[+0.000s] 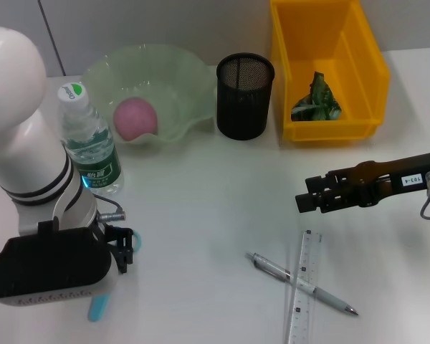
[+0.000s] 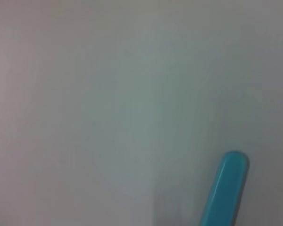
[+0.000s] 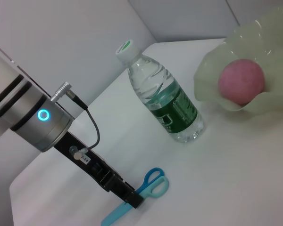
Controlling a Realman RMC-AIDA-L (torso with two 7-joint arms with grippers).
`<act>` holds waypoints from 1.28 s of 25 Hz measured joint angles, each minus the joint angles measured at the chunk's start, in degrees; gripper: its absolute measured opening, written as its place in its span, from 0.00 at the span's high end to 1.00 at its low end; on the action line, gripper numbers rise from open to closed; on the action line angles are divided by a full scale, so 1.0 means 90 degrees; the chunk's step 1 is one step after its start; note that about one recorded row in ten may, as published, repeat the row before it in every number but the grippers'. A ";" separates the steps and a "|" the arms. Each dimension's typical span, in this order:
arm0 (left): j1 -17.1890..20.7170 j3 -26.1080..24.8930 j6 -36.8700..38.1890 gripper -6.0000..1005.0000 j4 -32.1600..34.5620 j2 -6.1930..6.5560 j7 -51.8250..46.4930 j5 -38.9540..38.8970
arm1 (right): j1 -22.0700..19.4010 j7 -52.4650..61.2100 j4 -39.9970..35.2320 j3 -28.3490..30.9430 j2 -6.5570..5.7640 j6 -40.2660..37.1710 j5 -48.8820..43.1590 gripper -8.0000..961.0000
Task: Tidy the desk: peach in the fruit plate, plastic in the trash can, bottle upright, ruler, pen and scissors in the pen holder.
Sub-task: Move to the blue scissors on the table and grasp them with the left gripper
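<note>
Reaching low at seven o'clock: left gripper, fingers together on the small light blue scissors, which lie flat on the plain white counter.
Right gripper: hovering at three o'clock above the counter; finger state cannot be told.
Matte pink peach: inside the pale green wavy-rimmed fruit plate at eleven o'clock.
Clear water bottle with green label: upright at nine o'clock, just beside the plate.
Black wire-mesh pen holder: at twelve o'clock.
Bright yellow trash can: at one o'clock, crumpled green plastic inside.
Clear plastic ruler and silver pen: crossed at five o'clock.
</note>
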 joint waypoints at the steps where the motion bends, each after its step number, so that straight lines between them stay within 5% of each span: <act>1: 0.0000 0.0000 0.0000 0.64 0.0000 0.0000 0.0000 0.0000 | 0.0003 0.0000 0.0000 0.0000 -0.0002 -0.0005 0.0000 0.15; 32: -0.0171 0.0088 -0.0039 0.68 -0.0182 0.0000 -0.0164 0.0016 | 0.0036 0.0000 0.0000 0.0005 -0.0033 -0.0009 -0.0010 0.15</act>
